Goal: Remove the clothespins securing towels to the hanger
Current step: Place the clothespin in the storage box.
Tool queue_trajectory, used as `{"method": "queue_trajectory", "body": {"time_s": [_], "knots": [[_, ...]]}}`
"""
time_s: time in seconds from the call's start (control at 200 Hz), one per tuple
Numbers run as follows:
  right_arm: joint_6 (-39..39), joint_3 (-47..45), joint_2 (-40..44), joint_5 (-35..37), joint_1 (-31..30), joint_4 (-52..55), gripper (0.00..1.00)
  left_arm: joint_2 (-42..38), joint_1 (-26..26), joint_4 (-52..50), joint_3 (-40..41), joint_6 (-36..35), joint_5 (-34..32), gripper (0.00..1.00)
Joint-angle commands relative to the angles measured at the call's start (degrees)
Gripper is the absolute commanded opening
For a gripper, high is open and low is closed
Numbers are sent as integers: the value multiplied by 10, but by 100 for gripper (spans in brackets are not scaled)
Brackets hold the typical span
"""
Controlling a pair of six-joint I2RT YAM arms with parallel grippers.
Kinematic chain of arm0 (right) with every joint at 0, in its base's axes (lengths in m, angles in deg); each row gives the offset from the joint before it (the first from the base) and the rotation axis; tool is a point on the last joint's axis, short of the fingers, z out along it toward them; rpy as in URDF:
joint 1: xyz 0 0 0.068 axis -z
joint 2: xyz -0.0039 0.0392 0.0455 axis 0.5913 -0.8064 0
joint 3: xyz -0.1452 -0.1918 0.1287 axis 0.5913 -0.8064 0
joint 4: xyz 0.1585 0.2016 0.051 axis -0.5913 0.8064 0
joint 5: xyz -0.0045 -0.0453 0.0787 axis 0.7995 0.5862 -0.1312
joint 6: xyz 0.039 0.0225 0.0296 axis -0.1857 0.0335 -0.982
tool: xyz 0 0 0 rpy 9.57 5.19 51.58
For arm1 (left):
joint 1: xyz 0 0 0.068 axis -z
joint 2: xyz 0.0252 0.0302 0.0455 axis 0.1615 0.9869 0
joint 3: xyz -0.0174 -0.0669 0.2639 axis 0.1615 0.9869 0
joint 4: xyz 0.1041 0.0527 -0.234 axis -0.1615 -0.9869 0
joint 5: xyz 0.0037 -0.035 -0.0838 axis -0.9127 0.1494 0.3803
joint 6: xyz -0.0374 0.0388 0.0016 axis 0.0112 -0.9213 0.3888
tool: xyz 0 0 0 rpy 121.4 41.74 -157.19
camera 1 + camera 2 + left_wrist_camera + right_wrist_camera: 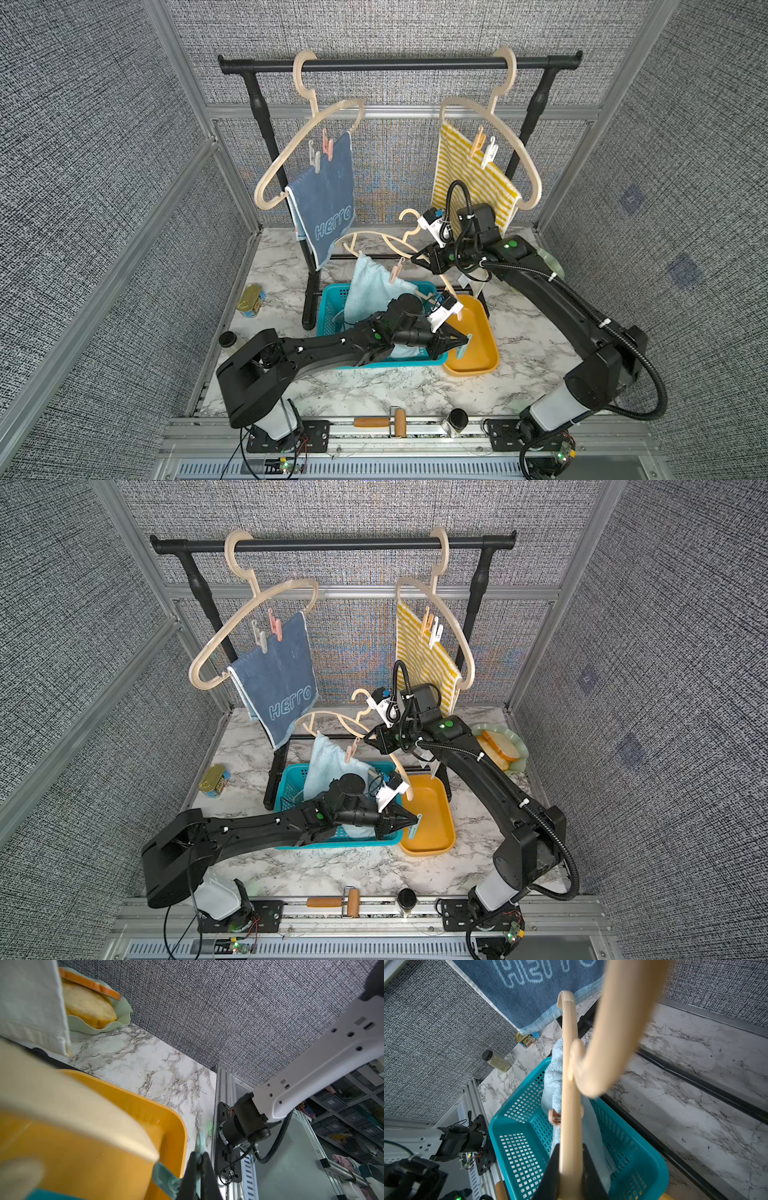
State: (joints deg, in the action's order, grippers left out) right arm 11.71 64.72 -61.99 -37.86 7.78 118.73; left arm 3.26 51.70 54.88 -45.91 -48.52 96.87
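So, left gripper (464, 340) pinches a mint peg (462, 351) over the tray (478, 336), lower centre; right gripper (417, 258) clamps a hanger (569, 1088). I count five pegs (397, 270) left.

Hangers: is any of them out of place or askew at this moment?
Yes. One hanger is off the rail, held tilted by the right gripper above the teal basket; its aqua towel, pinned by one pink clothespin, sags into the basket. The left gripper holding a mint clothespin over the orange tray looks normal.
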Motion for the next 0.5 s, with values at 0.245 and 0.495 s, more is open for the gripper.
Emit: {"method": "queue_trajectory", "body": {"time_s": [0.245,0.495], "knots": [[-12,-11,6,-21,10,-39,0,107,13,49,-50,40,-40,0],[-10,-10,8,-26,13,-40,0,111,14,-9,-61,21,-100,0]]}}
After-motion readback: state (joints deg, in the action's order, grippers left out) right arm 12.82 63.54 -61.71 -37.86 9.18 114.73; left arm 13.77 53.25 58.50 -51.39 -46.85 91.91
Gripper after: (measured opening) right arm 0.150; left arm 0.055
